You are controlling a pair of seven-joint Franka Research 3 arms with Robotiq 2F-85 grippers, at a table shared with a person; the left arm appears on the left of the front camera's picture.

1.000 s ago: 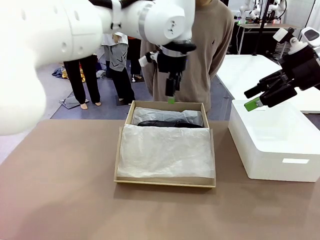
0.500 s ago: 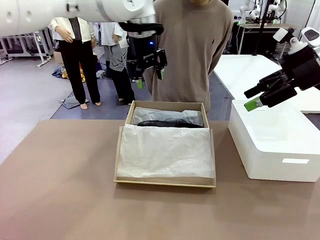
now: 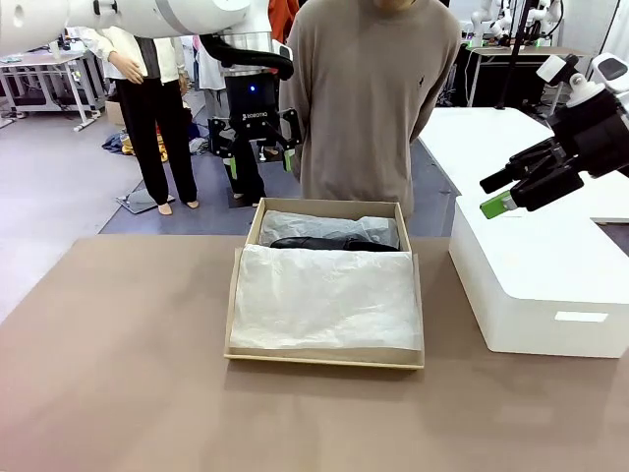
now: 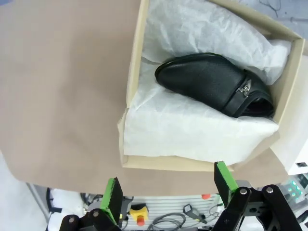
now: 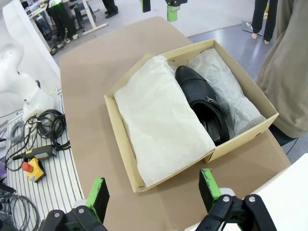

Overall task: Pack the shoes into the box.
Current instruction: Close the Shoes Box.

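The left gripper (image 3: 260, 158) hangs high over the brown table (image 3: 118, 374), its jaws spread wide and holding nothing. The tan cardboard shoebox with its lid open (image 3: 324, 356) sits below these jaws and off to the robot's right of them, well apart. In the left wrist view, the left gripper (image 4: 169, 191) shows its two green-padded fingers (image 4: 114, 199) parted. The shoebox (image 4: 132, 72) lies ahead of the gap between them.

Inside the box lies one glossy black leather dress shoe with a small metal side buckle (image 4: 211, 84). It rests on its side in the half farther from the robot, and crumpled white tissue paper (image 4: 192, 139) surrounds it. A broad sheet of that tissue (image 3: 324, 295) covers the nearer half. Whether a second shoe lies beneath it cannot be told.

The right gripper (image 3: 498, 193) hovers above the large smooth white box (image 3: 541, 295), clear of it, with released, empty jaws pointing towards the robot's left. The shoebox stands lower and farther that way. In the right wrist view, the right gripper (image 5: 153, 190) is likewise spread. The shoebox (image 5: 245, 139) sits just beyond its fingertips and the shoe (image 5: 202, 96) beyond the right-hand pad.

A person in a taupe sweater (image 3: 373, 98) stands at the far side, behind the shoebox.
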